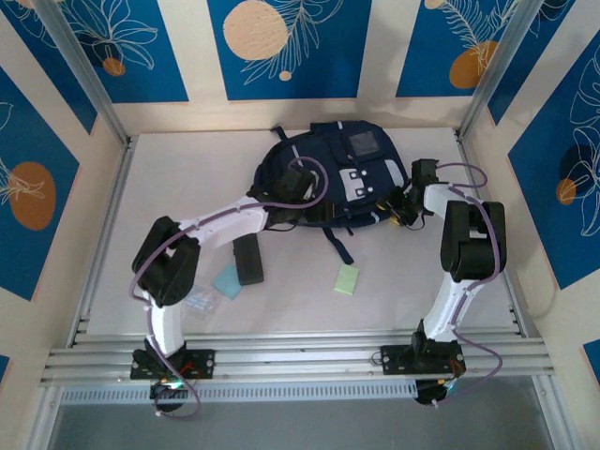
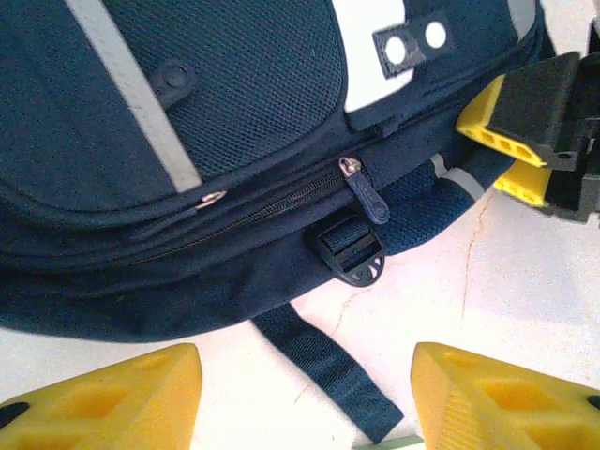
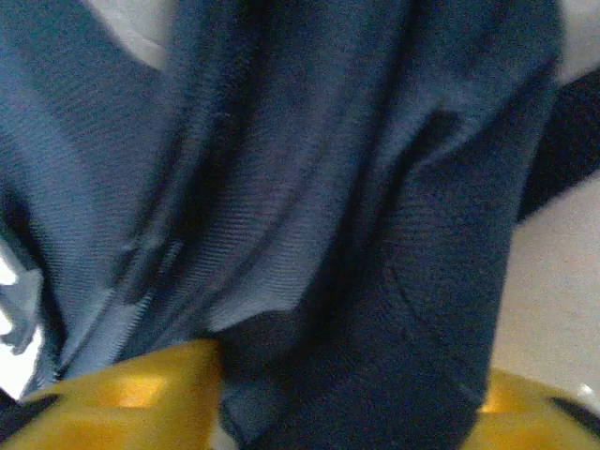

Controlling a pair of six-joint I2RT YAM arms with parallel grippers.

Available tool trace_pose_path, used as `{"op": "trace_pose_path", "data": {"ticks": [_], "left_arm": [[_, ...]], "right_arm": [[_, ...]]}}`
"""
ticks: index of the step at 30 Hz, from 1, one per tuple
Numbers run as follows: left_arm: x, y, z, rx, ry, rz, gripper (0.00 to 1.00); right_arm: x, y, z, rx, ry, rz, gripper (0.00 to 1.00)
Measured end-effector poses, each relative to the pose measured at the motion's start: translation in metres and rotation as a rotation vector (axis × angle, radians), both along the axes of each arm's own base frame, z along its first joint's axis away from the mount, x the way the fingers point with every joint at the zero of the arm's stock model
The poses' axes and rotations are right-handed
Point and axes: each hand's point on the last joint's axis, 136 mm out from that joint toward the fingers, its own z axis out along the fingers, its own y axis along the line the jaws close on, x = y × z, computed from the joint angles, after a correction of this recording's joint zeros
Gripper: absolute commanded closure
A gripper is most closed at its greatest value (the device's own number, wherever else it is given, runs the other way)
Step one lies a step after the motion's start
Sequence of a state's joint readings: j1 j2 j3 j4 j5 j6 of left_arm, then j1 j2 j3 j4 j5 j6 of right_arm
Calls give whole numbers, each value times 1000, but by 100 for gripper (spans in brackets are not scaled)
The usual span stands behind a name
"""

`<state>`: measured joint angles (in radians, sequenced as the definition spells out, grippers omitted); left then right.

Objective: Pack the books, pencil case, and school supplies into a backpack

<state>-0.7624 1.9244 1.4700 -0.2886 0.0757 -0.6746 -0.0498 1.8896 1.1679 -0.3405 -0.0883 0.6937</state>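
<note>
Logging | top view: backpack (image 1: 328, 173) at table's (image 1: 422, 291) far centre, pencil case (image 1: 248, 260) lying apart, toward near-left; left wrist: left gripper (image 2: 305, 375) jaws apart, empty, by zip pull (image 2: 367, 192); right wrist: backpack fabric between right gripper (image 3: 328, 398) fingers, clamp unclear | white tabletop; blue-panelled walls (image 1: 281, 47)

The navy blue cloth backpack (image 2: 234, 122) is matt woven fabric, with an open-textured mesh panel (image 2: 244, 66) and a smooth pale grey stripe (image 2: 131, 89). Its zip pull (image 2: 367, 197) has a small shiny metal ring above a dull, rubbery-looking tab. The black buckle (image 2: 352, 255) is smooth, slightly glossy plastic, and the dark strap (image 2: 328, 366) is ribbed webbing. The white table (image 2: 525, 300) looks matt, with fine hairline cracks. The left claw (image 2: 307, 380) has matt yellow plastic fingers (image 2: 112, 398).
</note>
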Motion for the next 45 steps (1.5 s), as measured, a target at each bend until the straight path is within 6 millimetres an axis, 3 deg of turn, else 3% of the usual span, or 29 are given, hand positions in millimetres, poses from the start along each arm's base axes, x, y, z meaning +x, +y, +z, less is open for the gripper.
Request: {"op": "trace_pose_path", "data": {"ticks": [1,7,13,17,24,27,29,36,40,45], "left_arm": [[0,-5,-4,3,5,-3,39],[11,-22,-22,23,21,-3,39],[24,-22,-40,90,26,23,39],[29,-15,-51,166,27,39,40],[31,14,-60,336,-14,58,48],[33,23,-62,402,-29,56,59],[36,23,-66,425,-31,45,66],[35,18,-76,429,1,25,73],[34,16,-77,414,27,20,89],[33,15,-74,382,59,14,100]], "right_arm": [[2,2,0,10,-9,-8,100],[-3,26,1,78,-53,-26,100],[-25,77,2,97,-59,23,100],[-32,96,2,94,-72,32,100],[-34,103,3,85,-88,36,100],[-36,106,3,82,-97,40,100],[-36,106,3,79,-102,39,100],[-36,106,3,72,-109,34,100],[-36,105,3,66,-109,32,100],[-36,105,3,62,-110,29,100]]}}
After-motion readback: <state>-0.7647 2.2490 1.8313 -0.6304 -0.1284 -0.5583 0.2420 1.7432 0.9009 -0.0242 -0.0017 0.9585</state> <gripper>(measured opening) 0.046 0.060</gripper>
